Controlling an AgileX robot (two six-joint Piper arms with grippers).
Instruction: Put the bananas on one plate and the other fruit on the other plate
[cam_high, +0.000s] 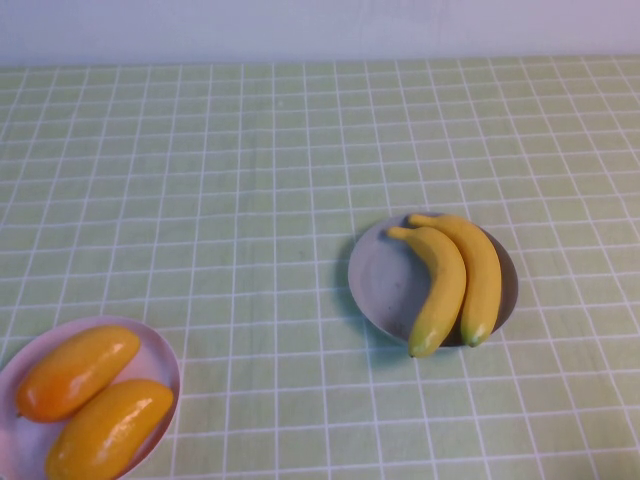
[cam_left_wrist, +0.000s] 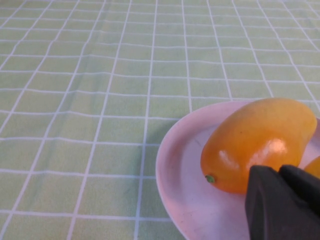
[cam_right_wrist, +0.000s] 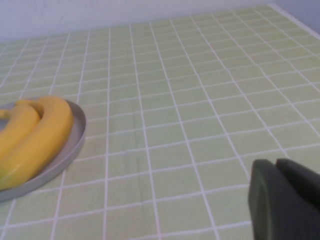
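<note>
Already sorted: both bananas (cam_high: 455, 285) lie lengthwise on the grey-blue plate (cam_high: 380, 280) right of centre, both mangoes (cam_high: 90, 400) on the pink plate (cam_high: 165, 362) at the near-left corner. Left gripper (cam_left_wrist: 282, 205) hangs beside the mangoes, right gripper (cam_right_wrist: 285, 200) apart from the bananas; neither gripper's jaws are parted.

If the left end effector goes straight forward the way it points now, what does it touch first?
Most likely the farther mango on the pink plate: it lies right ahead of the left end effector, though the gap is hard to judge. The right end effector faces bare tablecloth, beside the bananas.
</note>
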